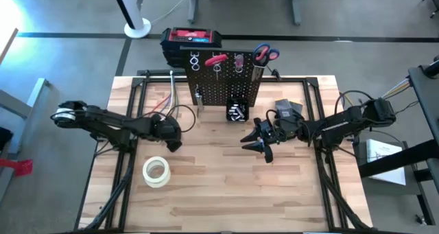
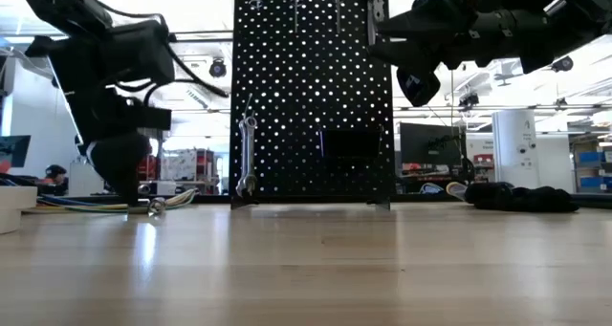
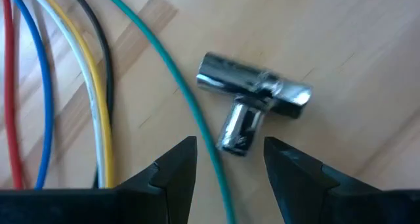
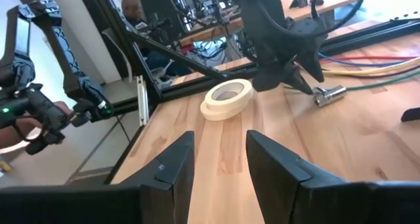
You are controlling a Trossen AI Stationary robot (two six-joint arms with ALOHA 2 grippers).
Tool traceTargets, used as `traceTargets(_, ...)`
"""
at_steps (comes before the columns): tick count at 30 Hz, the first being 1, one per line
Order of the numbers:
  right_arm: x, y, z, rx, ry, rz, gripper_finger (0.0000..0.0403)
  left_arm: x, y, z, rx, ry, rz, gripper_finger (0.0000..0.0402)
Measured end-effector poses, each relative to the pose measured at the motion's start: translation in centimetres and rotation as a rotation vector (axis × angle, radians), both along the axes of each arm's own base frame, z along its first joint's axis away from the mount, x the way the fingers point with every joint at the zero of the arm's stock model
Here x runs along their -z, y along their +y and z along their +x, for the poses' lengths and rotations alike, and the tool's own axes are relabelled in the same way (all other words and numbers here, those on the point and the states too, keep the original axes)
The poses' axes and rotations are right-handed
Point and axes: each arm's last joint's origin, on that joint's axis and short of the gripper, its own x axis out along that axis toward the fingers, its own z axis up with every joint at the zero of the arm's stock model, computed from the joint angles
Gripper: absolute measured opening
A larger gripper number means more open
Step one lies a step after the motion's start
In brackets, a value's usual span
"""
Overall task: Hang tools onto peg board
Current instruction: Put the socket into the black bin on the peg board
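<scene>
Overhead first: peg board (image 1: pixel 224 79) stands upright at the table's (image 1: pixel 226 193) far edge, so only its top edge and black perforated face show. Red-handled scissors (image 1: pixel 265 53) and a red clamp (image 1: pixel 216 60) hang along its top, and a small black bin (image 1: pixel 237 111) hangs on its face with silver bits inside. Left gripper (image 1: pixel 171 139) reaches low toward the board's left side beside coloured wires (image 1: pixel 162 105); a white tape roll (image 1: pixel 156 171) lies near it. Right gripper (image 1: pixel 261 143) hovers right of the bin, a black glove (image 1: pixel 288 110) behind it.

Low view: the board is backlit, light showing through its round holes. A silver wrench (image 2: pixel 247 159) hangs on its left part. The left arm angles steeply down at the picture's left, its tip at the tabletop; the right arm is cut off at the top right.

Left wrist view: 2 dark fingers (image 3: pixel 174 170) stand spread, empty, either side of a green wire (image 3: pixel 172 86). Just ahead lie shiny cylindrical sockets (image 3: pixel 252 99), 2 forming a T, somewhat blurred.

Right wrist view: 2 fingers (image 4: pixel 174 165) are parted with bare wood between them. Beyond, the left arm stands over the sockets.
</scene>
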Motion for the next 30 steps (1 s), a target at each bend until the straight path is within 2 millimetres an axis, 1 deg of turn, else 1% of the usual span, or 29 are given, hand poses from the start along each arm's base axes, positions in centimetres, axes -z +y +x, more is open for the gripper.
traceTargets(4, 0.0, 0.0, 0.0, -0.001, 0.000, 0.000, 0.0120, 0.7, 0.4, -0.2, 0.027, 0.033, 0.008, 0.0167)
traceTargets(7, 0.1, 0.1, 0.0, -0.005, 0.007, 0.000, 0.0119, 1.2, 0.5, -0.1, 0.051, 0.030, 0.016, 0.0155)
traceTargets(12, 0.3, 0.2, -0.1, -0.008, 0.016, 0.002, 0.0125, 1.6, 0.5, 0.2, 0.070, 0.019, 0.022, 0.0125)
traceTargets(16, 0.1, 0.2, -0.2, -0.008, 0.010, 0.002, 0.0124, 1.7, 0.5, 0.5, 0.087, 0.008, 0.028, 0.0108)
traceTargets(21, -0.1, 0.3, -0.2, -0.010, 0.007, 0.021, 0.0114, 1.9, 0.5, 1.0, 0.081, -0.030, 0.030, 0.0062)
traceTargets(27, -0.4, 0.8, -0.4, -0.023, -0.006, 0.030, 0.0104, 1.6, 0.4, 1.4, 0.083, -0.059, 0.006, 0.0060)
traceTargets(30, -0.4, 1.0, -0.4, -0.030, -0.006, 0.027, 0.0098, 1.1, 0.1, 1.9, 0.105, -0.081, -0.042, 0.0060)
